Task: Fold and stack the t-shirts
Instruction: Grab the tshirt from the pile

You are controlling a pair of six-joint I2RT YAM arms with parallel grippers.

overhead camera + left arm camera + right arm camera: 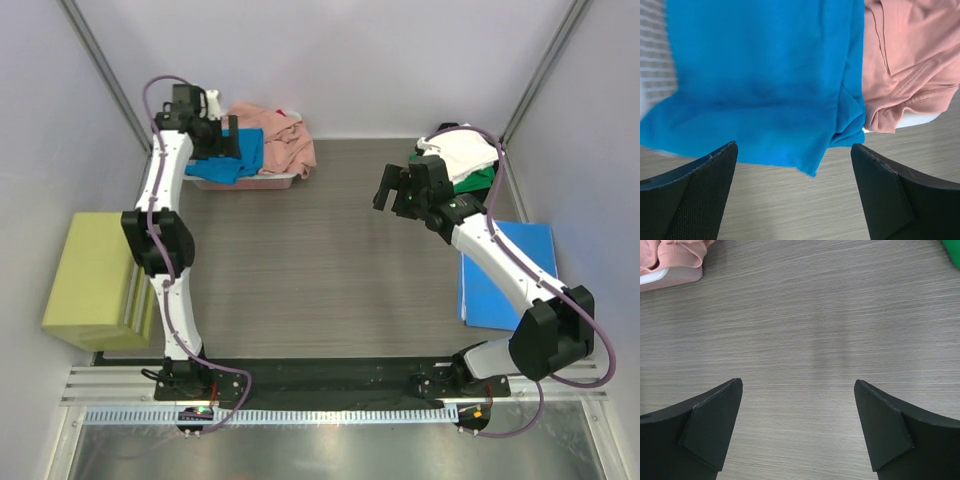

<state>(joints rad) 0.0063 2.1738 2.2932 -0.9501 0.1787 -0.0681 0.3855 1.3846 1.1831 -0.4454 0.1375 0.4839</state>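
A bright teal-blue t-shirt [760, 80] lies rumpled at the far left, touching a crumpled salmon pink t-shirt [910, 65]. At the far right, a bunched white t-shirt [465, 155] rests on a green t-shirt [484, 180].

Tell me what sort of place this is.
Probably a robotics lab test cell: plain white walls box in a grey wood-grain tabletop, and two white robot arms are bolted to a metal rail.

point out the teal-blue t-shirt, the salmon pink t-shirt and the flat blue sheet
teal-blue t-shirt [760, 75], left wrist view, middle of its smooth cloth
salmon pink t-shirt [910, 65], left wrist view, on its creased body
blue sheet [483, 300], top external view, bare near-left part beside the right arm
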